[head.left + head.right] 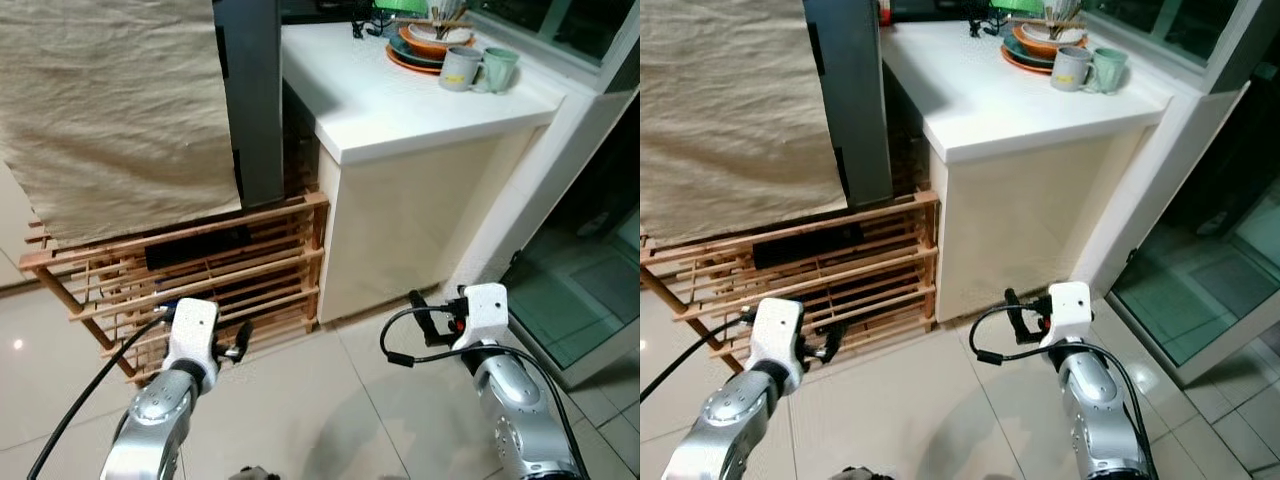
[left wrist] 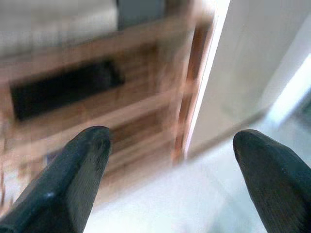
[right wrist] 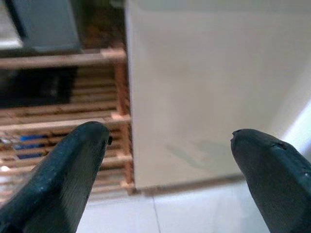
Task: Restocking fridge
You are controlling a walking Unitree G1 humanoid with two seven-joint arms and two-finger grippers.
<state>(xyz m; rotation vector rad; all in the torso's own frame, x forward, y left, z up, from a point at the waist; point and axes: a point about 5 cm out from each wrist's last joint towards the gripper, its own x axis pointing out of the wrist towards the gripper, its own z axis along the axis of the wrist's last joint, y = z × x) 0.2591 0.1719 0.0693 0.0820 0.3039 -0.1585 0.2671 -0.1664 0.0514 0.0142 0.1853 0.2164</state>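
A tall dark grey upright body [image 1: 255,100], possibly the fridge's side, stands between a cloth-covered wooden rack [image 1: 200,270] and a white counter [image 1: 400,110]. My left gripper [image 1: 238,345] hangs low over the floor tiles in front of the rack, open with nothing between its fingers [image 2: 73,179]. My right gripper [image 1: 418,308] is held low before the counter's cream front panel [image 3: 209,92]; its fingers [image 3: 73,170] are spread wide and it is open and empty.
A beige cloth [image 1: 110,110] drapes over the rack's top. On the counter's far end sit stacked plates and bowls [image 1: 430,45] and two mugs [image 1: 480,68]. A glass door and white frame [image 1: 590,250] stand to the right. Glossy floor tiles [image 1: 330,420] lie ahead.
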